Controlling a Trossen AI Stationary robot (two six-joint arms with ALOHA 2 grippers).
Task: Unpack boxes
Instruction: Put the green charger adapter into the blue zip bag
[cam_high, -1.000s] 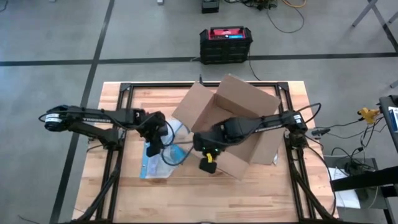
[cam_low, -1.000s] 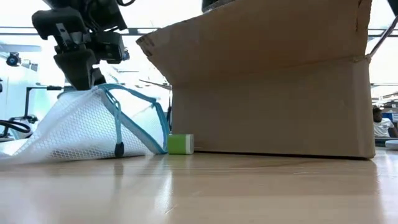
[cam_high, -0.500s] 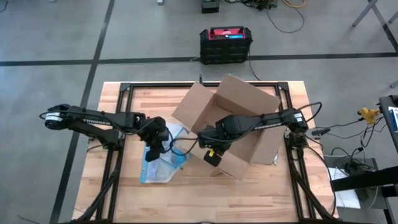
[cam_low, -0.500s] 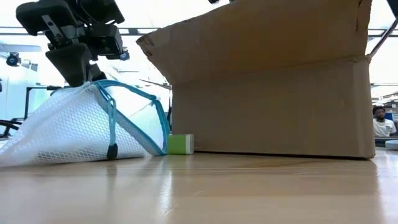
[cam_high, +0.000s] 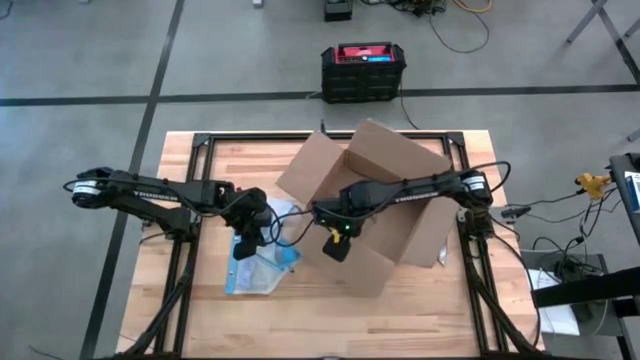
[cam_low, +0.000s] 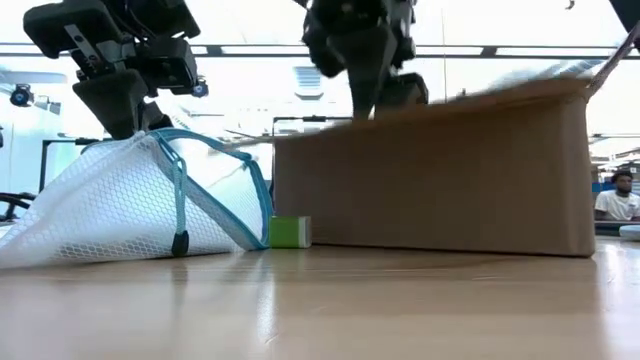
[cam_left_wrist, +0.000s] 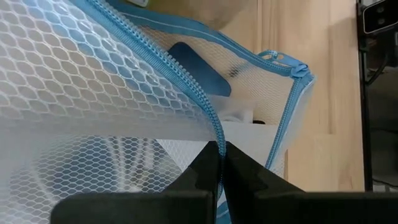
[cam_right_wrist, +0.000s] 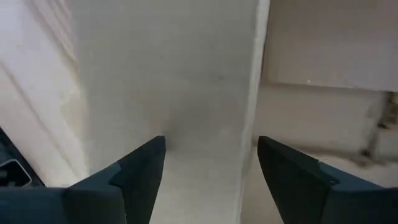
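Right gripper (cam_high: 335, 246) has let go: its fingers (cam_right_wrist: 140, 171) now stand apart with nothing between them, where a second ago they were clenched at the front flap of the box (cam_high: 385, 205). That flap, which stood tilted up in the low view, has dropped and now sits nearly level; it is blurred there, so probably still falling. The gripper has also shifted a little toward the desk's middle and hangs just above the flap edge. Judgement: the flap is being folded outward to open the box, so unpacking is at an early step; contents not yet reached, and the inside of the box can be seen in part from the high view.

Box sits on the right half of the desk (cam_high: 430, 310), its back flaps standing up and out.

Left gripper (cam_high: 252, 222) has not moved in the last half second. Its fingers (cam_left_wrist: 208, 165) are clenched on the blue zipper edge of the mesh bag (cam_low: 120, 215), holding that edge lifted while the rest of the bag lies on the desk, left of the box.

Around: a small green block (cam_low: 290, 231) on the desk, just beside the box's near corner and the bag. A black crate (cam_high: 363, 70) on the floor beyond the desk. A person (cam_low: 615, 195) sits in the room behind.

In the way: the lowered flap reaches toward the bag and the block, leaving little free desk between them.
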